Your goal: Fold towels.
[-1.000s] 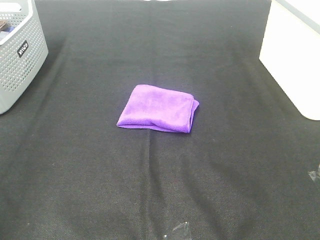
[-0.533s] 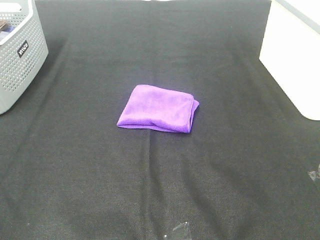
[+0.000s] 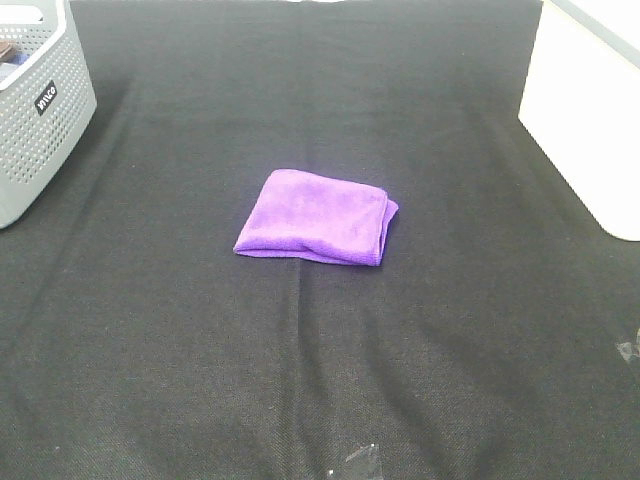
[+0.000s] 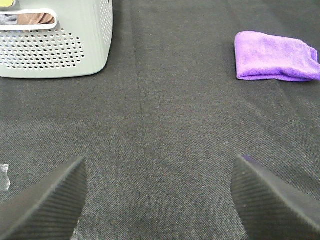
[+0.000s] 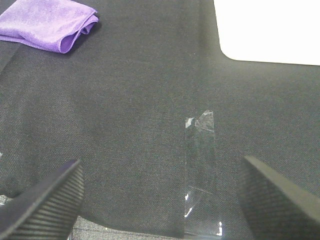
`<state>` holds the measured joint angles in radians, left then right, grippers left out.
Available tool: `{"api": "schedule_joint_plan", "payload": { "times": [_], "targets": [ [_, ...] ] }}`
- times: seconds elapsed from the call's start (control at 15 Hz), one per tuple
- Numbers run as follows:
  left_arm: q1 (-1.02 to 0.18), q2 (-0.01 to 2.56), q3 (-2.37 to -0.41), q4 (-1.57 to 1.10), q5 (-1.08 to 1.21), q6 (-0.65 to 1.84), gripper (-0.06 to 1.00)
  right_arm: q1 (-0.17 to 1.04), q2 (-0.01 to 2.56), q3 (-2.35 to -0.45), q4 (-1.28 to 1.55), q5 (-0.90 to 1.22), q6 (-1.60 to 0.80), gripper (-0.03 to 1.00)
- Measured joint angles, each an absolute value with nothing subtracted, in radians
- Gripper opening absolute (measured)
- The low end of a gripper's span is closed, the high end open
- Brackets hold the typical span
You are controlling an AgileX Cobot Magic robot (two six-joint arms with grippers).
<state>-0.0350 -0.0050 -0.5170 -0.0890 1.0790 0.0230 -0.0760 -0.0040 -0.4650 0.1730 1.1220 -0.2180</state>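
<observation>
Nothing has shifted over the last second: the purple towel (image 3: 315, 217) lies exactly where it lay in the earlier high views, already folded into a compact rectangle with its layered edges on the side facing the white box (image 3: 590, 110), and neither arm has come into the high view. You can read that as the folding being finished, or very nearly, with both arms pulled back and idle. The towel sits on the black table (image 3: 320, 400), roughly midway between the grey perforated basket (image 3: 40, 110) and the white box, touching neither. Your left pincer (image 4: 160, 200) is released, its fingers spread wide with nothing between them; the towel lies well apart from it, farther from the basket than the pincer is. Your right pincer (image 5: 160, 200) is likewise spread and empty, hovering over a strip of clear tape (image 5: 201, 170) on the table, with the towel well apart from it and the white box on the other side. If another fold is wanted, either arm has a long reach ahead.
</observation>
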Motion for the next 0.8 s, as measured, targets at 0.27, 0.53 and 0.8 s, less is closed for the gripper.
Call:
{"api": "schedule_joint_plan", "payload": {
  "times": [0.27, 0.53, 0.8],
  "targets": [
    [0.012, -0.005, -0.517, -0.09, 1.079, 0.024, 0.75, -0.076, -0.004, -0.465, 0.174, 1.122, -0.218, 0.8],
    [0.025, -0.005, -0.517, -0.09, 1.079, 0.024, 0.75, -0.076, -0.004, -0.465, 0.175, 1.122, -0.218, 0.8],
    [0.025, -0.005, -0.517, -0.09, 1.079, 0.024, 0.75, -0.076, -0.004, -0.465, 0.176, 1.122, -0.218, 0.8]
  ]
}}
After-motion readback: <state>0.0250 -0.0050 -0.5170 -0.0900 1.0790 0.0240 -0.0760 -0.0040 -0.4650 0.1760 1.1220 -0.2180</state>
